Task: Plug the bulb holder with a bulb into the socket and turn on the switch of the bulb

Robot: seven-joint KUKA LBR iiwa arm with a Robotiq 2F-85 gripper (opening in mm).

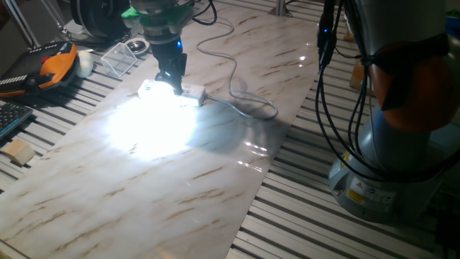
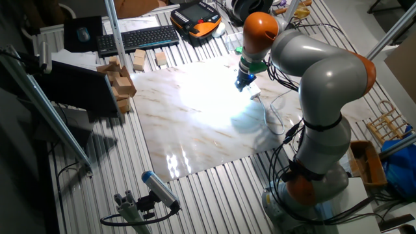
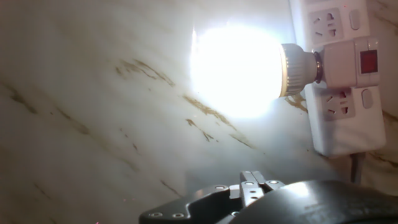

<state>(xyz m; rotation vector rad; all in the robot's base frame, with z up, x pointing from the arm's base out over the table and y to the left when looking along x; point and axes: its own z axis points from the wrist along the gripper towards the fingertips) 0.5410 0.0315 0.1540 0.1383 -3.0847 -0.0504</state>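
Note:
The bulb is lit and glares bright white over the marble board. It sits in the white bulb holder, whose red button faces up. The holder is plugged into the white power strip socket. In one fixed view the strip lies at the far side of the board, with the glow at its left end. My gripper hangs just above the holder, and it also shows in the other fixed view. In the hand view the fingertips look pressed together and hold nothing.
The strip's white cable loops to the right across the marble board. An orange pendant, a whitish ball and a clear box lie at the far left. A keyboard and wooden blocks stand off the board.

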